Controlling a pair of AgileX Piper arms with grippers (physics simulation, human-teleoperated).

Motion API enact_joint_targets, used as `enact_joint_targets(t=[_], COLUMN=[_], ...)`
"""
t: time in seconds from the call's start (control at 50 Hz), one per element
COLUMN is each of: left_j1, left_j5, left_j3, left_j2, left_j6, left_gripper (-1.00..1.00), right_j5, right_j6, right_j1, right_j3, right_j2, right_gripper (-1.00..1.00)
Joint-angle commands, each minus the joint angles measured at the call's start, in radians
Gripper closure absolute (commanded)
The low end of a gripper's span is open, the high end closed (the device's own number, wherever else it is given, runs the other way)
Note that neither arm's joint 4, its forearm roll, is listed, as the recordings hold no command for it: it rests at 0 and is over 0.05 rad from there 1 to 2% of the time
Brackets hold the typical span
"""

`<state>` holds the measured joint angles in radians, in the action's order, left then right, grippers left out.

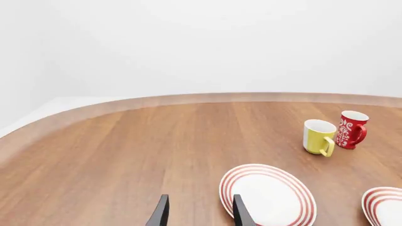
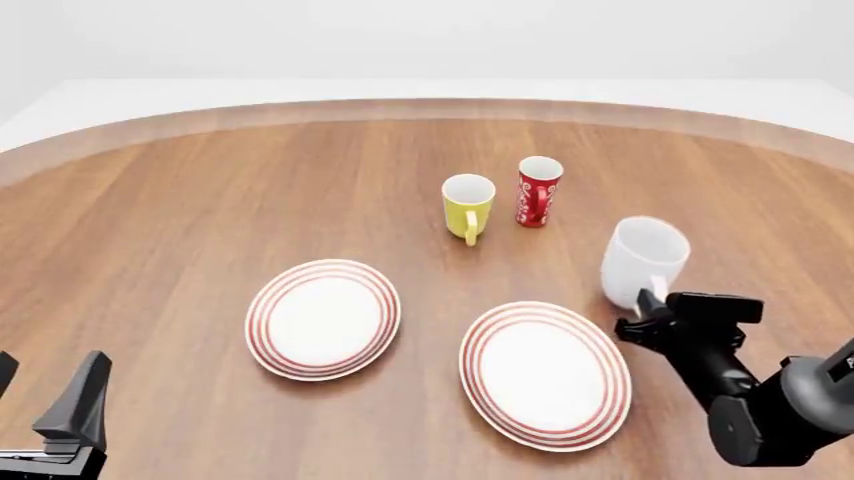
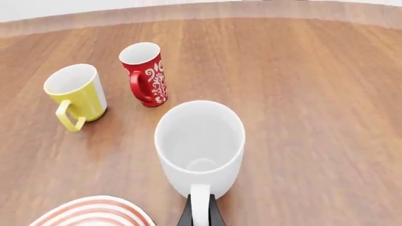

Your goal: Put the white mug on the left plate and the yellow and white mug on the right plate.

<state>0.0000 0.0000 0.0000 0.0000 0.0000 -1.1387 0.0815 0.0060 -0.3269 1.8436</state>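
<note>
Nothing placed yet. My right claw (image 3: 199, 217) pinched on handle of white mug (image 2: 643, 260) — mug upright on worktop (image 2: 200, 200), just right of right plate (image 2: 545, 374). Left plate (image 2: 323, 318) bare. Yellow and white mug (image 2: 467, 203) untouched, far center beside red cup (image 2: 538, 190). Left claw (image 1: 197, 214) wide, empty — parked near left. Both placements left, I reckon.

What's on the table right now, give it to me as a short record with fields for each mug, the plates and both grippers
white mug: upright on the table, right of the right plate, handle between the right gripper's fingers
yellow and white mug: upright, beyond the plates, on neither
red cup: just right of the yellow and white mug
left plate: empty
right plate: empty
right gripper: shut on the white mug's handle
left gripper: open, empty, near the left plate
</note>
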Motion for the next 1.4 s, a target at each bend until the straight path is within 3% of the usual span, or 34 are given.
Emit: enact_joint_targets(t=[0.02,0.64,1.4], left_j1=[0.000,0.000,0.000], left_j5=[0.000,0.000,0.000], left_j3=[0.000,0.000,0.000], left_j2=[0.000,0.000,0.000], left_j6=[0.000,0.000,0.000], left_gripper=[-1.00,-1.00,-1.00], right_j5=[0.053,0.368,0.565], right_j6=[-0.006,-0.057,-0.081], right_j1=[0.008,0.068,0.225], right_j3=[0.025,0.029,-0.074], right_j2=[-0.118,-0.545,-0.697], right_gripper=[1.00,1.00,1.00])
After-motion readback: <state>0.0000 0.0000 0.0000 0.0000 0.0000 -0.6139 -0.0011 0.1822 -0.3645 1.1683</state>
